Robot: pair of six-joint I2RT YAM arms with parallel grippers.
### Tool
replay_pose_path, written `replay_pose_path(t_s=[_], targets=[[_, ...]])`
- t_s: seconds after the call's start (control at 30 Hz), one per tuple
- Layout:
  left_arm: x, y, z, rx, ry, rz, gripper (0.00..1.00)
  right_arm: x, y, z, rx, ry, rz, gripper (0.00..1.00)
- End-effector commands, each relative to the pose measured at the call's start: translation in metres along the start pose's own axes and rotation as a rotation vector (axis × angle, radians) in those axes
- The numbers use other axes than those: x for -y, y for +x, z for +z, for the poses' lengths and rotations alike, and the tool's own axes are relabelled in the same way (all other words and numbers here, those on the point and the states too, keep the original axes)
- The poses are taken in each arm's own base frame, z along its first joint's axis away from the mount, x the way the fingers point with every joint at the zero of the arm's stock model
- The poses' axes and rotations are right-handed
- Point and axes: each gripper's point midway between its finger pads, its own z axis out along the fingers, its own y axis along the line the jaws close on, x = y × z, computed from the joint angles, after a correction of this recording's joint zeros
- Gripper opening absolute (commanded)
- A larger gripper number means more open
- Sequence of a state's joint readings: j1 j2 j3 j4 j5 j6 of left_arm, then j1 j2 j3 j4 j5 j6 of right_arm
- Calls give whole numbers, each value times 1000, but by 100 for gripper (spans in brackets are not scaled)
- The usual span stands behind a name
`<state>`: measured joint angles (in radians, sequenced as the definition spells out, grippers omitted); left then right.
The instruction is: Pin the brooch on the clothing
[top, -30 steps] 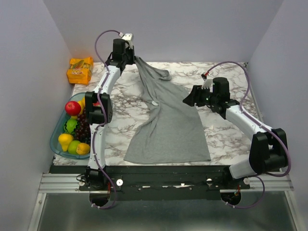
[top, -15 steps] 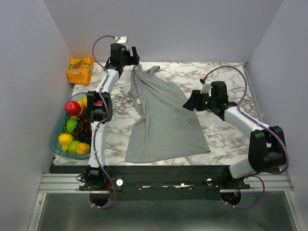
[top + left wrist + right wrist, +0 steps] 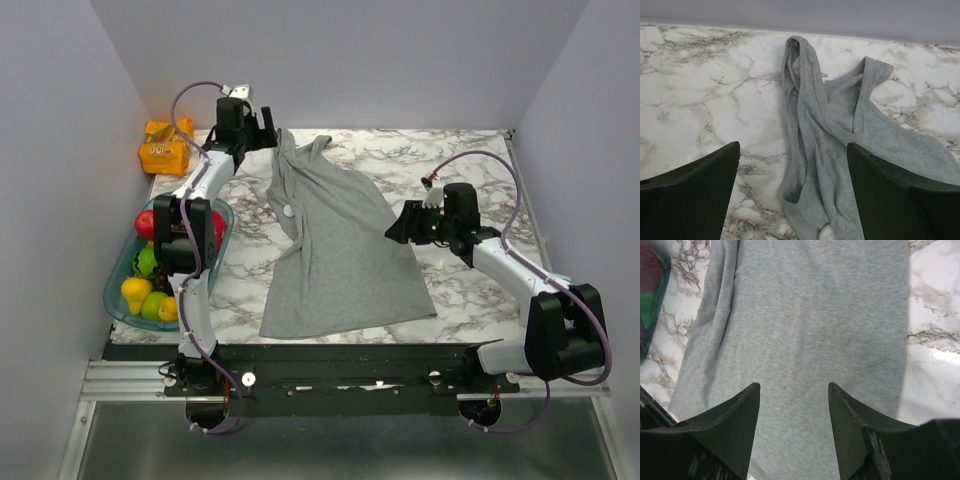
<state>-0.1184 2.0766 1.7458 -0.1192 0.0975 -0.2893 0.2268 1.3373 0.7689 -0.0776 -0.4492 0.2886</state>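
From left to right: one fruit bowl (image 3: 110,300); one orange packet (image 3: 166,148); left gripper (image 3: 792,146), jaws wide apart and empty, near the two bunched straps of one clothing item (image 3: 340,250) lying on the marble table (image 3: 470,160); right gripper (image 3: 794,385), jaws parted and empty, at its right edge.

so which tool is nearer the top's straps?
Left. The left tool is open right beside the straps, not touching. The right tool hovers over the top's midsection, well away from them.
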Motion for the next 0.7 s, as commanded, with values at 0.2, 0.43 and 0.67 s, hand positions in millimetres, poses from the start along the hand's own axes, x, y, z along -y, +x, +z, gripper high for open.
replay_pose_path(t_s=[0.2, 0.43, 0.67], targets=[[-8, 125, -17, -387, -112, 38, 71, -2, 21, -8, -11, 30, 27, 64], [-11, 151, -19, -452, -105, 27, 69, -12, 33, 1, -38, 18, 23, 64], [-10, 178, -14, -527, -82, -2, 66, 14, 20, 6, -12, 188, 44, 65]])
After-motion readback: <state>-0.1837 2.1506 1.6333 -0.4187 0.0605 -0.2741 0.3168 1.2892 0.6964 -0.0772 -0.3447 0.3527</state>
